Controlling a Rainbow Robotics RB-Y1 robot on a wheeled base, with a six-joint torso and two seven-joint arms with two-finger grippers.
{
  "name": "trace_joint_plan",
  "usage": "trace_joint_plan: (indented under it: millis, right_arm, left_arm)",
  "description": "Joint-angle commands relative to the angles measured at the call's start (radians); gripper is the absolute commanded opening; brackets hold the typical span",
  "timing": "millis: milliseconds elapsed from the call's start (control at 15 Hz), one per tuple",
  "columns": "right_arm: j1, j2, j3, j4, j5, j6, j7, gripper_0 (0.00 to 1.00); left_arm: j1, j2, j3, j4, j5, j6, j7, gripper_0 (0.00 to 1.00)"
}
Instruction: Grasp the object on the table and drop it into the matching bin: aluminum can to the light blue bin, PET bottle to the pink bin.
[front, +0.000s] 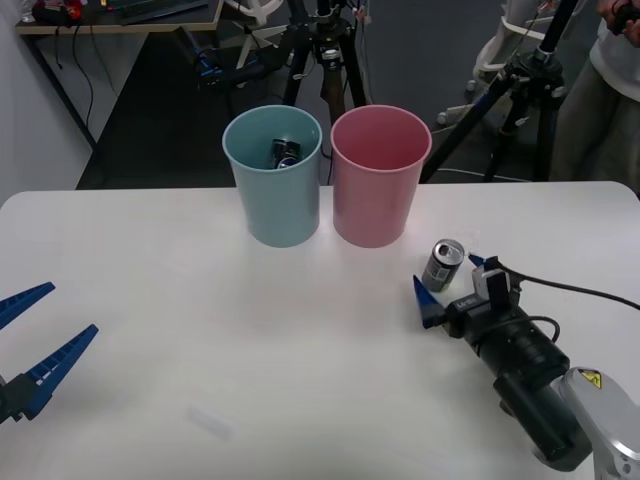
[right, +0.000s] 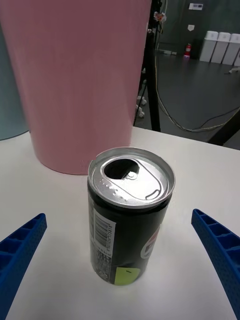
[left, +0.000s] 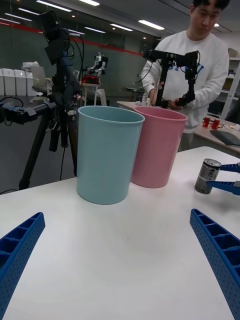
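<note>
The aluminum can (front: 442, 263) stands upright on the white table (front: 200, 330) at the right, in front of the pink bin (front: 380, 175). It is small, with a shiny round top and an open pull tab (right: 131, 176). My right gripper (front: 452, 283) is open, one blue finger on either side of the can (right: 130, 225) and neither touching it. The light blue bin (front: 275, 175) stands left of the pink one. My left gripper (front: 35, 340) is open and idle at the near left, facing both bins (left: 110, 152) and the can (left: 206, 176).
A darker can (front: 285, 152) lies inside the light blue bin. Camera tripods (front: 325, 60) and a person (front: 600, 110) stand beyond the table's far edge. A black cable (front: 580, 290) runs over the table from the right arm.
</note>
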Motion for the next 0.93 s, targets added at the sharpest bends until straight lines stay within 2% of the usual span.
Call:
trace_joint_plan:
  millis: [67,933]
  right_arm:
    - [-0.036,-0.001,0.010,0.031,-0.002,0.015,-0.005,1.00]
    - [-0.153,0.001,0.039,0.155,-0.042,0.031,-0.004,1.00]
  left_arm:
    - [0.000,0.000,0.000,0.000,0.000,0.000,0.000,1.00]
    - [0.000,0.000,0.000,0.000,0.000,0.000,0.000,1.00]
